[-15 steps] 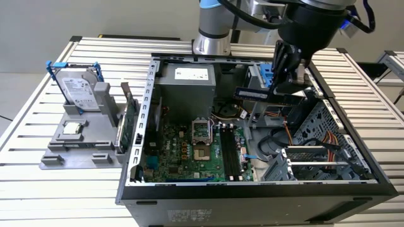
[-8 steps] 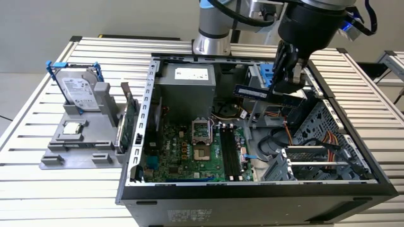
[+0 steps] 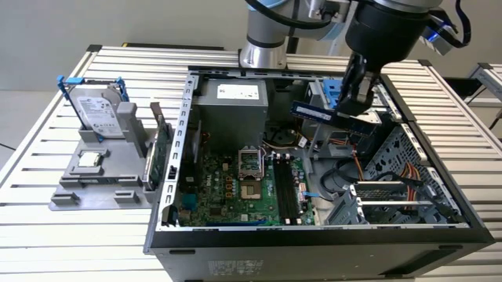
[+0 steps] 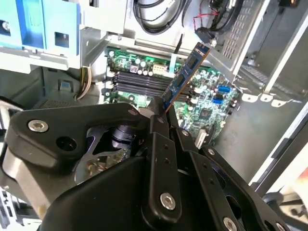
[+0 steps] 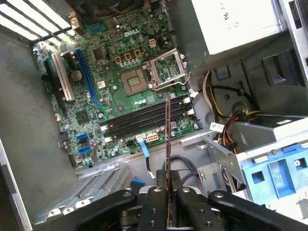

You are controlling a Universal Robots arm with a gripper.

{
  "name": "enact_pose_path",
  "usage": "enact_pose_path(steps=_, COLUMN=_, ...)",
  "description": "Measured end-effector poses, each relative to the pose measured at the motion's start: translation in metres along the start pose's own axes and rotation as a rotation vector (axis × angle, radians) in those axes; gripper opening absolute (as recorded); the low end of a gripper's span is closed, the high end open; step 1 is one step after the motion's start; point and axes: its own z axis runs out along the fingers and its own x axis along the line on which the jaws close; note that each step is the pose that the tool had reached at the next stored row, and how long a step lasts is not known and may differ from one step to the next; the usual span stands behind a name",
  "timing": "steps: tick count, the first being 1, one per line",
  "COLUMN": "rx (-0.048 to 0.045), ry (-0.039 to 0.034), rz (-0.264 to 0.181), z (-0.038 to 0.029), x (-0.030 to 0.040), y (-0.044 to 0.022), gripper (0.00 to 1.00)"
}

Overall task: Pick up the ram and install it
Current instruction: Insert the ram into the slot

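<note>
Gripper (image 3: 354, 108) is clamped on the ram (image 3: 314, 111), pinching it near its middle so the stick pokes out on both sides of the fingers. It hangs in the air over the open case (image 3: 314, 241), up near the blue bracket and not touching anything else.

In the first wrist view the ram is edge-on, just a thin line, and the held part disappears between the fingers (image 5: 156, 204). In the second wrist view the gripper's black links block most of the foreground, so only part of the board (image 4: 211, 103) peeks past them.

The slots (image 3: 286, 188) sit well below the ram, dark and running side by side beside the CPU socket (image 3: 251, 170). Can't tell whether their end clips are flipped open. Cables (image 3: 345, 141) bunch up just beside the slots toward the drive cage (image 3: 408, 176), so that side is tight. Above the slots it's open air.

Outside the case, a hard drive (image 3: 100, 114) and a green card (image 3: 161, 153) stand in a grey holder (image 3: 79, 194).
</note>
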Motion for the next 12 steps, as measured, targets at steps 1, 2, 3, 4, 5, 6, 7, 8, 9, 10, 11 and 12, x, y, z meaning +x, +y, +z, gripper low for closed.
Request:
enact_pose_path(steps=1, rx=-0.0005, ry=-0.0003, rz=0.014, z=0.0000, x=0.0000, y=0.0000, gripper=0.00)
enact_pose_path(steps=2, rx=-0.0010, ry=-0.0007, rz=0.027, z=0.0000, x=0.0000, y=0.0000, gripper=0.00)
enact_pose_path(steps=3, rx=-0.0015, ry=-0.0011, rz=0.041, z=0.0000, x=0.0000, y=0.0000, gripper=0.00)
enact_pose_path(steps=4, rx=-0.0020, ry=-0.0015, rz=0.055, z=0.0000, x=0.0000, y=0.0000, gripper=0.00)
enact_pose_path(steps=5, rx=-0.0024, ry=-0.0018, rz=0.068, z=0.0000, x=0.0000, y=0.0000, gripper=0.00)
enact_pose_path(steps=6, rx=-0.0029, ry=-0.0021, rz=0.081, z=0.0000, x=0.0000, y=0.0000, gripper=0.00)
enact_pose_path(steps=7, rx=-0.0034, ry=-0.0025, rz=0.094, z=0.0000, x=0.0000, y=0.0000, gripper=0.00)
enact_pose_path(steps=8, rx=-0.0038, ry=-0.0028, rz=0.107, z=0.0000, x=0.0000, y=0.0000, gripper=0.00)
enact_pose_path(steps=9, rx=-0.0043, ry=-0.0032, rz=0.121, z=0.0000, x=0.0000, y=0.0000, gripper=0.00)
enact_pose_path(steps=10, rx=-0.0047, ry=-0.0035, rz=0.133, z=0.0000, x=0.0000, y=0.0000, gripper=0.00)
enact_pose_path(steps=11, rx=-0.0052, ry=-0.0039, rz=0.145, z=0.0000, x=0.0000, y=0.0000, gripper=0.00)
enact_pose_path(steps=12, rx=-0.0056, ry=-0.0042, rz=0.156, z=0.0000, x=0.0000, y=0.0000, gripper=0.00)
